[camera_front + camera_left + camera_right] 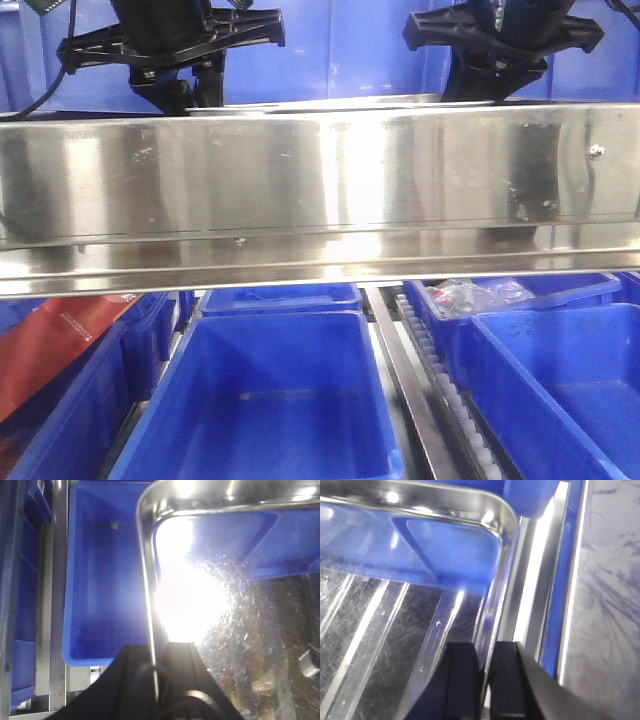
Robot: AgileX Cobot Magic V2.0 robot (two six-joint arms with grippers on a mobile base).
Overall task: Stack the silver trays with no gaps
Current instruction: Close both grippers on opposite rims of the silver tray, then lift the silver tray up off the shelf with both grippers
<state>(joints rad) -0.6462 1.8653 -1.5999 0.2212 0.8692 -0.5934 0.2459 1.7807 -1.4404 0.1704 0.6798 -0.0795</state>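
left wrist view has the left claw pinched narrow on the thin left rim of the tray, which hangs partly over a blue bin. the right claw grips the opposite rim the same way, pads close on either side. with both ends held, the tray should be kept level and lowered evenly, corners lined up, so it seats flat. no second tray shows, and the steel rail blocks the front view.

Scratched mirror-shiny silver tray, blue bins, silver rail, red packet, black left gripper, black right gripper
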